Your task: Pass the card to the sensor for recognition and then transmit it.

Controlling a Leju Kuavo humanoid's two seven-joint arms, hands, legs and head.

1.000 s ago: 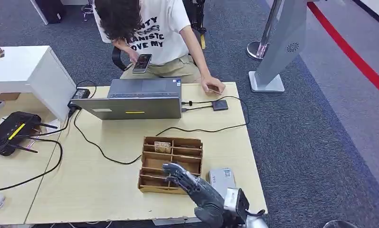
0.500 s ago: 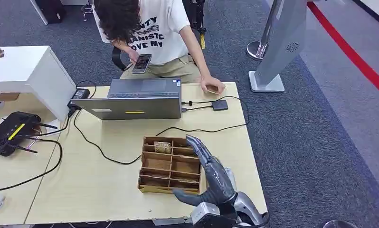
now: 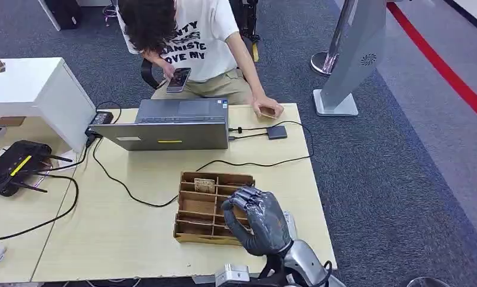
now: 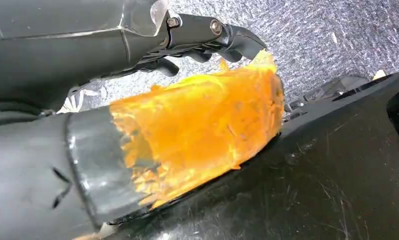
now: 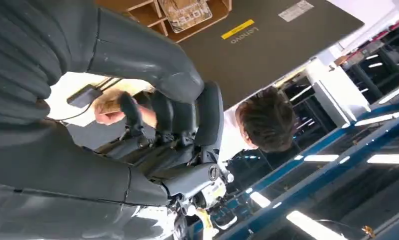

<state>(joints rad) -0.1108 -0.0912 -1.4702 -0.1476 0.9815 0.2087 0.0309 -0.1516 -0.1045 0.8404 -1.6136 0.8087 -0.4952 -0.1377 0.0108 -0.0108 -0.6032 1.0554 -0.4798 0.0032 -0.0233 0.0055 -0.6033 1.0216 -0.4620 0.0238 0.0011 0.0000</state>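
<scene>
A brown cardboard organizer (image 3: 200,209) stands on the light wooden table (image 3: 122,233). A patterned card (image 3: 204,185) sits upright in the organizer's far-left compartment, and the right wrist view shows this card (image 5: 187,11) too. My right hand (image 3: 257,220) hovers over the organizer's right side with its fingers (image 5: 187,117) curled in and nothing between them. A grey box-shaped device (image 3: 290,219) lies just right of the organizer, mostly hidden behind that hand. My left hand (image 4: 207,35) hangs over grey carpet, fingers stretched out and holding nothing.
A person sits at the table's far side behind a grey laptop (image 3: 170,133), one hand (image 3: 266,110) resting on the tabletop. Black cables (image 3: 254,162) run to a small dark device (image 3: 277,132). A black router (image 3: 14,166) lies at the left. A silver stand (image 3: 349,66) rises at the right.
My right hand has turned and curled its fingers in, pulling back slightly from the organizer's far-right corner to hover over its right side. The card and the person have stayed in place.
</scene>
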